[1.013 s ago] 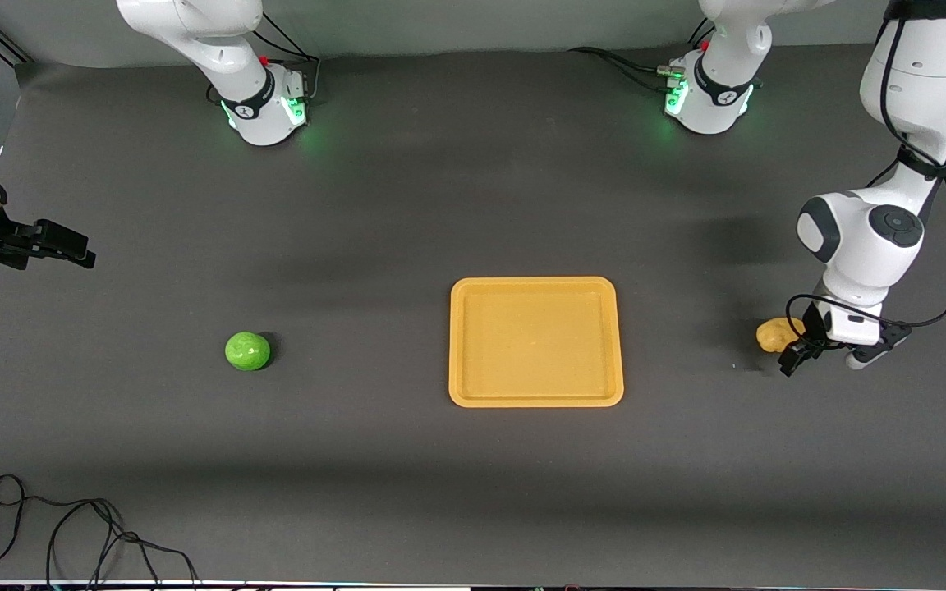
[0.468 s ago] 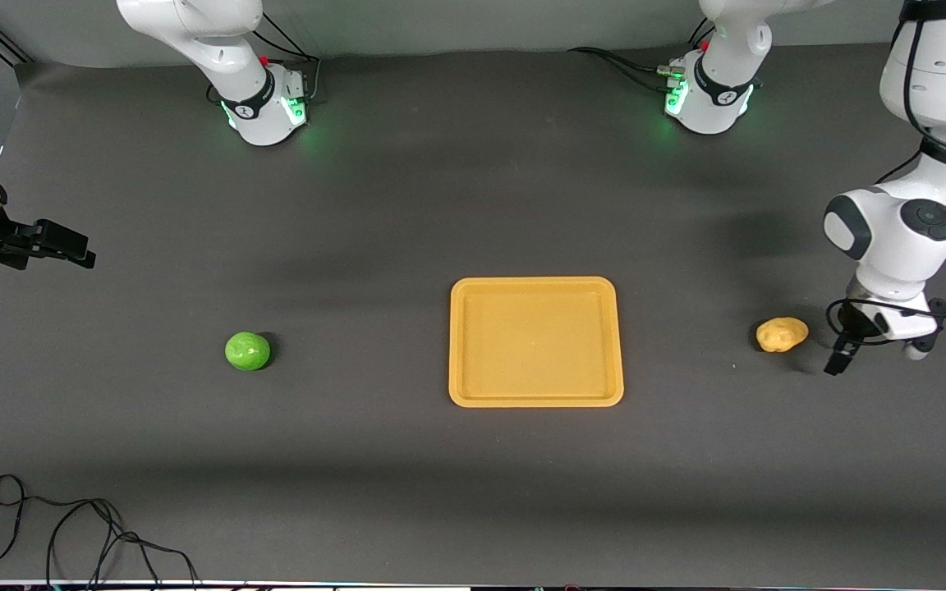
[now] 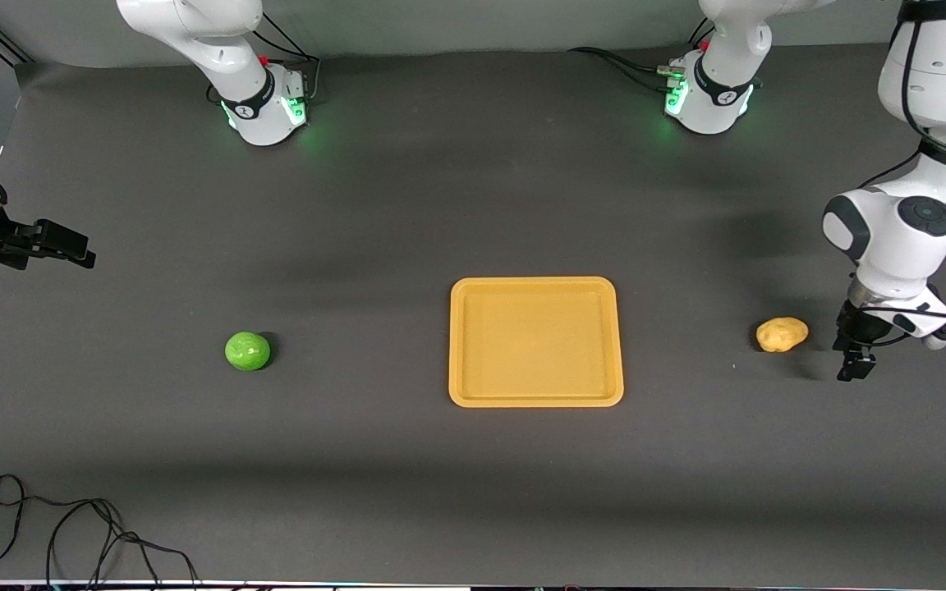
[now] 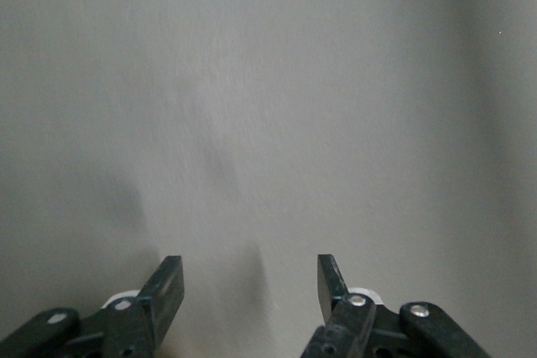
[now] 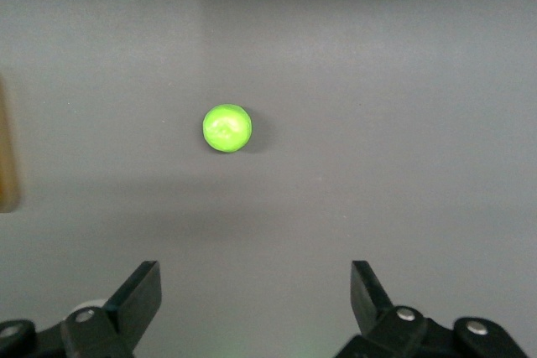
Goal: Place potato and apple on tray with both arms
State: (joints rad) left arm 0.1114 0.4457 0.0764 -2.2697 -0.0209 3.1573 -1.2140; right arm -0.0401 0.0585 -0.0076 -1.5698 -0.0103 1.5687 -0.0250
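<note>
Front view, from the right arm's end of the surface (image 3: 407,205) across to the left arm's end: the right gripper (image 3: 83,254) hangs at the edge, well clear of any object, and this arm waits. In the right wrist view its fingers (image 5: 134,295) stand wide apart and hold nothing, with the apple (image 5: 226,128) lying ahead of them, well apart.

The apple (image 3: 247,350) rests alone on the dark surface. The tray (image 3: 535,399) sits flat mid-table, between apple and potato, with nothing on it. The potato (image 3: 782,334) lies on the surface toward the left arm's end, apart from the tray.

The left gripper (image 3: 854,367) points down just beside the potato, at the side away from the tray, not touching it. In the left wrist view its fingers (image 4: 166,287) are parted with a clear gap and grip nothing; only bare surface shows between them. A black cable (image 3: 71,525) lies loose at the near edge.
</note>
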